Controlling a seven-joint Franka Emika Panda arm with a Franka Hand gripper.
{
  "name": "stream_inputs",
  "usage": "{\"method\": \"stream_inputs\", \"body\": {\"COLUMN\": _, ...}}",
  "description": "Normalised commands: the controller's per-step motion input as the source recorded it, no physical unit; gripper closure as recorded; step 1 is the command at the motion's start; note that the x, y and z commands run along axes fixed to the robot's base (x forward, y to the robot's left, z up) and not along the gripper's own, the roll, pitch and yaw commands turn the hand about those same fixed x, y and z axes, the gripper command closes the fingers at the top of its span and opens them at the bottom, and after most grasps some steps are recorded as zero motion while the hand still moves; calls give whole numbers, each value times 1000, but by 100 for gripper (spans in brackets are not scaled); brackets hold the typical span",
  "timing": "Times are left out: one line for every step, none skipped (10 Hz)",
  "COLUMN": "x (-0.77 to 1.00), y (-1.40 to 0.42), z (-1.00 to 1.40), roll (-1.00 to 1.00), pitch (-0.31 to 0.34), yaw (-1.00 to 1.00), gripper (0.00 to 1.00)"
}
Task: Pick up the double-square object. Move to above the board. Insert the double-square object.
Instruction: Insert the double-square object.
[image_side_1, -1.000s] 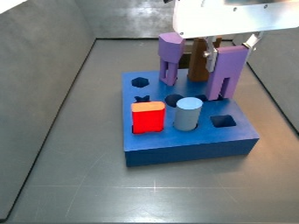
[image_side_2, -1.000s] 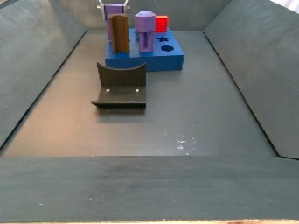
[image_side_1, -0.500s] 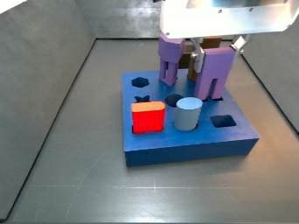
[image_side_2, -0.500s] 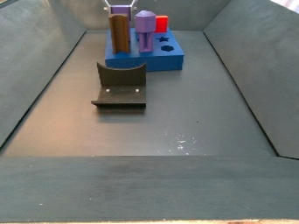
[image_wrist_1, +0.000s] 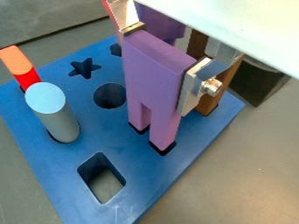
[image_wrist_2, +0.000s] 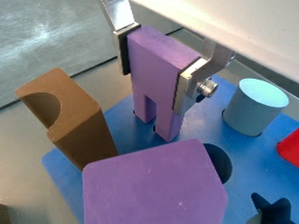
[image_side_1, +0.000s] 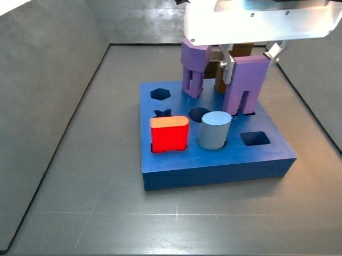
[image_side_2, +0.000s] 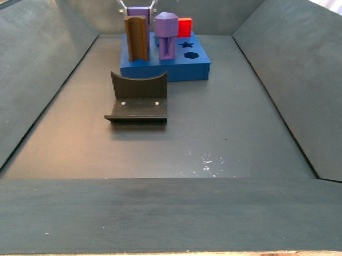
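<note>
Claw (image_wrist_1: 160, 54) holds double-square object (image_wrist_1: 158, 92) shifted on board (image_wrist_1: 211, 166).

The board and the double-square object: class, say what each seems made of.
The board looks like matte blue plastic, its holes crisp-edged. The double-square object, held between the tool fingers over the board, looks like matte light-purple plastic, possibly printed.

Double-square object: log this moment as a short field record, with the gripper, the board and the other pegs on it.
gripper: over the board, shut on the double-square object
double-square object: light purple, upright, lower end at the board's top, seemingly entering a hole
board: blue slab with shaped holes
taller purple peg: standing on the board
brown block: behind the gripper
red block: on the board
grey-blue cylinder: on the board
fixture: on the floor, apart from the board
</note>
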Motion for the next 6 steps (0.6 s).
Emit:
{"method": "stream_inputs", "body": {"x": 237, "y": 0, "z": -323, "roll": 0, "pitch": 166, "yaw": -14, "gripper": 100}}
{"method": "stream_inputs", "body": {"x": 340, "y": -14, "z": -280, "roll": -11, "pitch": 180, "yaw": -111, "gripper": 100}}
{"method": "stream_inputs", "body": {"x": 331, "y": -11, "z": -271, "roll": -11, "pitch": 174, "yaw": -131, "gripper": 100}}
{"method": "stream_inputs", "body": {"x": 191, "y": 0, "z": -411, "roll": -17, "pitch": 163, "yaw": -123, "gripper": 100}}
{"method": "stream_inputs", "body": {"x": 160, "y": 0, "z": -494, "roll": -26, "pitch": 180, "yaw": -137, "gripper": 100}}
{"method": "stream_inputs", "body": {"x": 117, "y": 0, "z": -446, "roll": -11, "pitch": 157, "yaw": -134, "gripper": 100}}
